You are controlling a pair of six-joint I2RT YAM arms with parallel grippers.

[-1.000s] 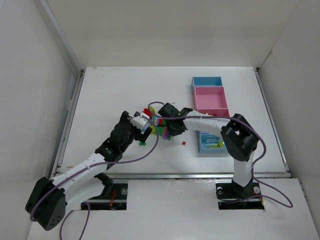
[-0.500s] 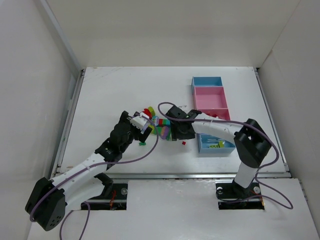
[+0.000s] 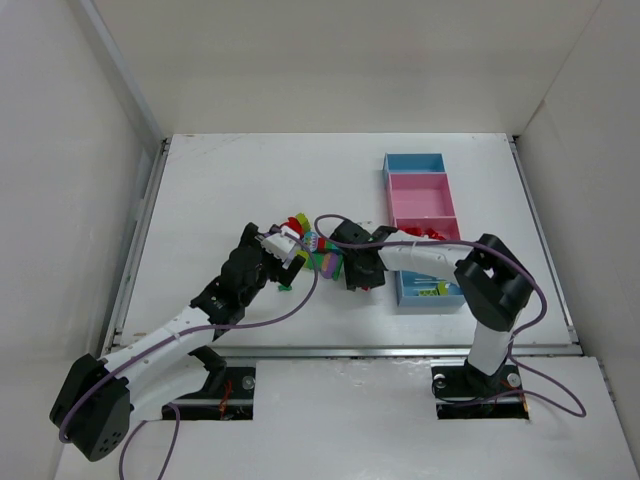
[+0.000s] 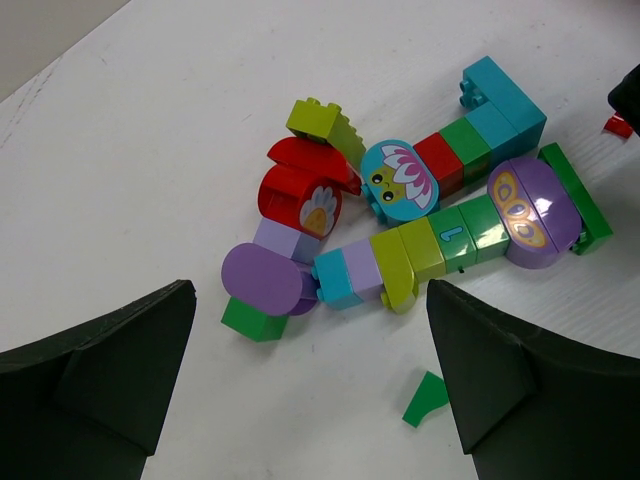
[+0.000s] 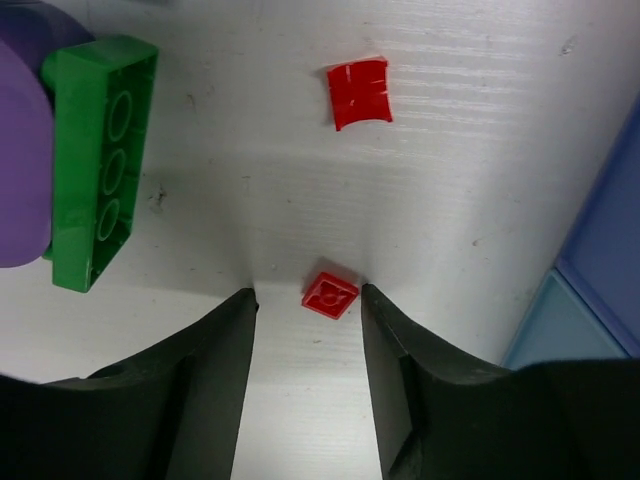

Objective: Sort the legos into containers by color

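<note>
A: Start with the table (image 3: 220, 190). It is smooth and white, so anything nudged on it will skate.

B: The containers (image 3: 420, 198) lie in 1 strip along its right side, just beside the right arm. In the wrist view their blue wall sits close to that arm's right finger, so a wide swing could clip it.

A: The right gripper (image 5: 306, 298) is spread low over the table, its 2 fingers straddling a tiny red brick (image 5: 330, 294). I can't tell if either finger touches it.

B: That brick sits nearer the right finger. I'd expect closing to push it from 1 side first, so it may spin or pop out.

A: The left gripper (image 4: 308, 290) is spread too, holding nothing, above the main cluster of legos (image 4: 420, 205).

B: From overhead both arms crowd that cluster, so the wrists could bump.

A: The green brick (image 5: 98, 160) lies to the left, apart from the right gripper.

B: Smallest worries: a curved red piece (image 5: 359, 93) lies beyond the fingertips. And the brick is thin, so the pads may shut above it and catch nothing.
</note>
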